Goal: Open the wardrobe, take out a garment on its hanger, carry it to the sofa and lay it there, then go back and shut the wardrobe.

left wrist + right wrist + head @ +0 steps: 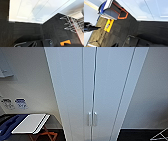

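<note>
Squarely facing the tall white panelled wardrobe (pixel 96 84), doors shut; best to approach the slim silver handles (pixel 92 119) centred. Right claw open; left claw's state impossible to tell.

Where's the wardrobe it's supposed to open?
In the head view, the white wardrobe stands straight ahead against the wall, doors shut, with its silver handles low in the middle and a small table to its left.

The wardrobe (pixel 95 84) stands straight ahead, doors shut, its two handles (pixel 92 119) side by side at the middle seam. A small table (pixel 32 124) stands to its left, a wire rack (pixel 160 135) on the floor (pixel 25 31) to its right.
</note>
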### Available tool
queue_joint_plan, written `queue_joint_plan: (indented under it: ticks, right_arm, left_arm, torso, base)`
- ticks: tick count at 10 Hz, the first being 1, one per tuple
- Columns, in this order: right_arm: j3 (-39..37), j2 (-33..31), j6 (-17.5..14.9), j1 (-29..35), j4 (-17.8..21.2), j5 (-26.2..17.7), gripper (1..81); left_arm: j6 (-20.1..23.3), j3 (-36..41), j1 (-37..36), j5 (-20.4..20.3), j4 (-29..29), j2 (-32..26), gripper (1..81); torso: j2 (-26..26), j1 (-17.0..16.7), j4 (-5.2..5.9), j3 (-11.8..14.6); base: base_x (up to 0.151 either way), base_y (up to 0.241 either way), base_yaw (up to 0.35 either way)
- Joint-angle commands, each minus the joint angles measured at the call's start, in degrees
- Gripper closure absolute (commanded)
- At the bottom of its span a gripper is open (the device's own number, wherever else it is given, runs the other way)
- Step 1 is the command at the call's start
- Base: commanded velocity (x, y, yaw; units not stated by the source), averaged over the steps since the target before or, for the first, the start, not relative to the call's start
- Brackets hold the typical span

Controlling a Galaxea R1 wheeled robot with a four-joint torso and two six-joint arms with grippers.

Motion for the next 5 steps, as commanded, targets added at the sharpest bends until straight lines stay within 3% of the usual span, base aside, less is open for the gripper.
queue_joint_plan:
  ticks: [1, 4, 5]
  right_arm:
    - [6.89, -5.87, 3.18, 15.05, 1.65, -1.19, 1.0]
    - [7.34, -6.22, 7.14, 23.84, 1.74, -1.45, 1.0]
    - [7.07, -6.13, 8.98, 26.65, 1.74, -1.89, 1.0]
  left_arm:
    - [-0.09, 6.24, -15.67, 8.13, -2.26, -6.63, 1.0]
    - [-0.18, 6.24, -26.47, 11.32, -5.7, -6.72, 1.0]
    - [-0.17, 5.71, -29.99, 14.04, -8.15, -6.19, 1.0]
  torso:
    - [0.0, 0.0, 0.0, 0.0]
    - [0.05, 0.02, 0.0, -0.05]
    - [0.07, 0.05, 0.0, -0.06]
  base:
    - [0.0, 0.0, 0.0]
    - [0.0, 0.0, 0.0]
    - [0.0, 0.0, 0.0]
